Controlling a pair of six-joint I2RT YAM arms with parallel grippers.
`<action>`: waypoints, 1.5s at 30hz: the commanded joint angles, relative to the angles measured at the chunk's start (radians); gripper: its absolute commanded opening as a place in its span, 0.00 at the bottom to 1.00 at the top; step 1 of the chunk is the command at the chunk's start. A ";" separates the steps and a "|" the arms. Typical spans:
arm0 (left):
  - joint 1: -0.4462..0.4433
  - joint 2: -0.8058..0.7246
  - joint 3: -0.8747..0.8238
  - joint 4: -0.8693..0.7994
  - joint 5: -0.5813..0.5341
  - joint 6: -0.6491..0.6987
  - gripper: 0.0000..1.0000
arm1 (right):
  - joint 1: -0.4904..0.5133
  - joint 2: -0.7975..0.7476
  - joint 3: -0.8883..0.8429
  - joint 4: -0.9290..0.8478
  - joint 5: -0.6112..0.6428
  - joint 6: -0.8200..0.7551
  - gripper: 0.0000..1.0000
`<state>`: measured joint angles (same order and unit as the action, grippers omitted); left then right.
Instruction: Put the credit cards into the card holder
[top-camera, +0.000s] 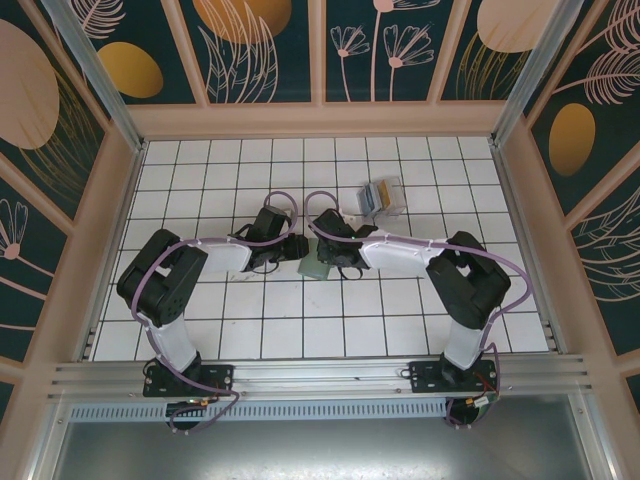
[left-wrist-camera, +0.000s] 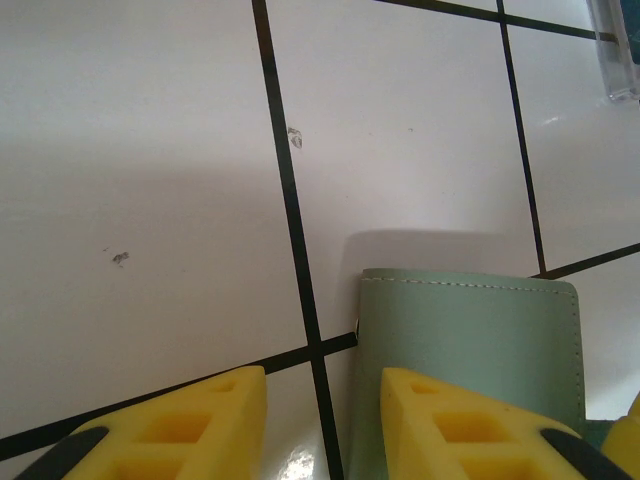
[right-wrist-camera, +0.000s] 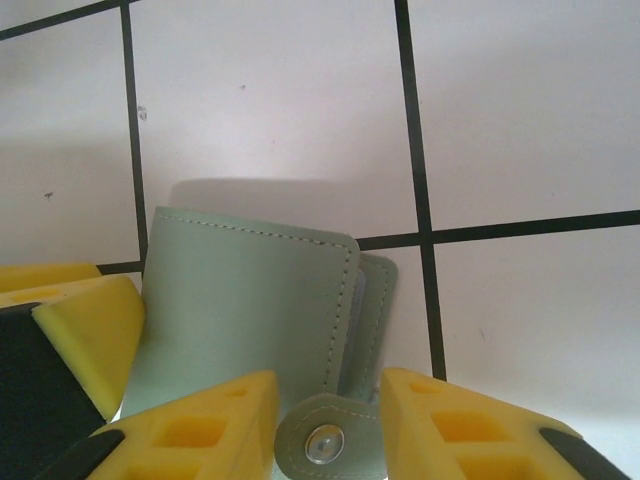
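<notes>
You're watching a lab robot cell. The left arm (top-camera: 165, 290) and right arm (top-camera: 465, 285) are bolted to an aluminium rail (top-camera: 320, 375) at a white tiled table (top-camera: 250, 335), boxed in by framed printed panels (top-camera: 260, 40).

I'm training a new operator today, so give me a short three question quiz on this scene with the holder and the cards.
1. True or false: the cards are already in the holder.
2. What sits between the right gripper's fingers? A) the holder's snap tab B) a card C) nothing
3. Where do the cards sit?
Key: 1 false. 2 A. 3 In a clear box, beyond the holder and to its right.
</notes>
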<state>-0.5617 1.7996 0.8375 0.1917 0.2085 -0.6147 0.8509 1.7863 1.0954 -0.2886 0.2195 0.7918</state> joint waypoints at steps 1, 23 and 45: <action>-0.012 0.025 -0.028 -0.043 0.068 -0.019 0.37 | 0.008 -0.037 0.023 -0.024 0.021 0.001 0.31; -0.012 0.017 -0.040 -0.019 0.122 -0.041 0.35 | 0.012 -0.083 -0.045 0.050 -0.004 0.001 0.00; -0.012 0.019 -0.097 0.062 0.176 -0.087 0.30 | 0.010 -0.007 -0.111 0.221 -0.117 0.031 0.00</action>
<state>-0.5556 1.7931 0.7689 0.3035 0.3336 -0.6834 0.8528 1.7576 0.9993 -0.1112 0.1226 0.8028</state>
